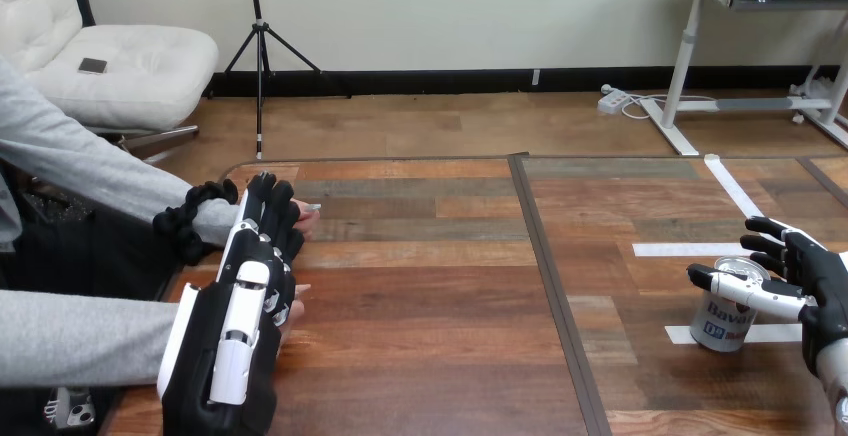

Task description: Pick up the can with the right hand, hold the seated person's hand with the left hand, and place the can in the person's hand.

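A white can with blue print stands upright on the table at the right, on a strip of white tape. My right hand is open around the can near its top, with the thumb across the near side and the fingers spread out at the far side. At the left, my left hand reaches forward and lies over the person's upper hand, whose fingertips stick out to the right of it. The person's lower hand is mostly hidden beneath my left hand, its fingertips showing to the right.
A dark seam runs down the wooden table between the two sides. More white tape runs diagonally at the far right. The person's grey-sleeved arms come in from the left edge.
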